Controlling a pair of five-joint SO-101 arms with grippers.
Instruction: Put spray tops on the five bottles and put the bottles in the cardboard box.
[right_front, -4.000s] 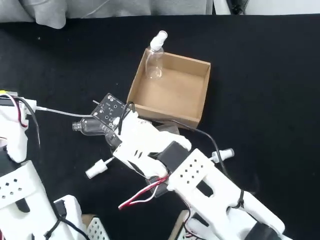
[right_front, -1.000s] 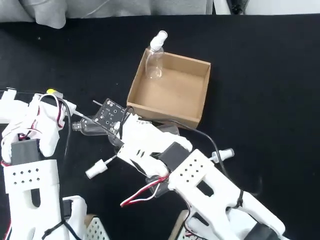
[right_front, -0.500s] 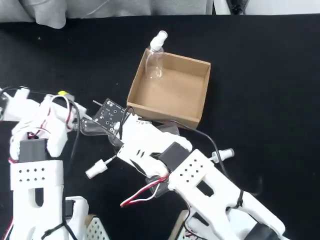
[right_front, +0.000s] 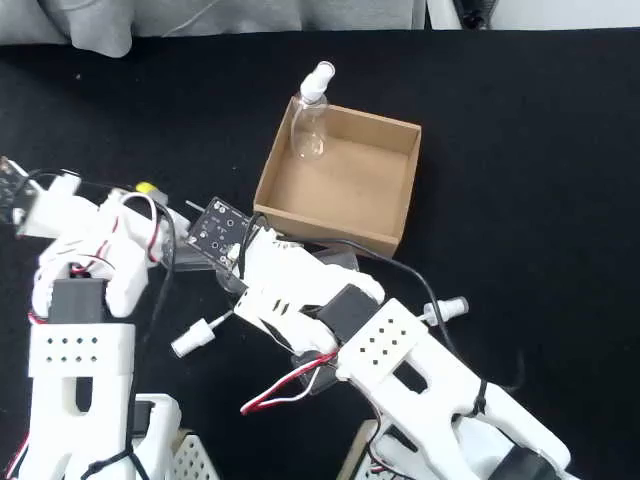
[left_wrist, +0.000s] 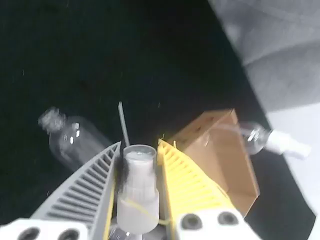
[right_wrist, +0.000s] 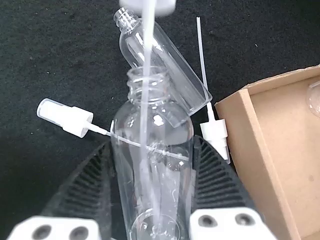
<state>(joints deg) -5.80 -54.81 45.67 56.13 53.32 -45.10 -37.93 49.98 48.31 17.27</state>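
Progress check: only 1 capped bottle (right_front: 310, 125) is in the cardboard box (right_front: 350, 190), leaning in a corner. Our right end effector (right_wrist: 152, 142) is pinching an open bottle (right_wrist: 150, 195). Our left end effector (left_wrist: 139, 150) pinches a spray top (left_wrist: 137, 187), its tube seemingly entering that neck. We reckon 4 bottles remain.

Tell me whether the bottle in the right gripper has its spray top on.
Off: the bottle's threaded neck is bare, and the left gripper holds a spray top.

A black table (right_front: 520, 150) bears a cardboard box (right_front: 350, 190) and a spray top (right_front: 192, 340).
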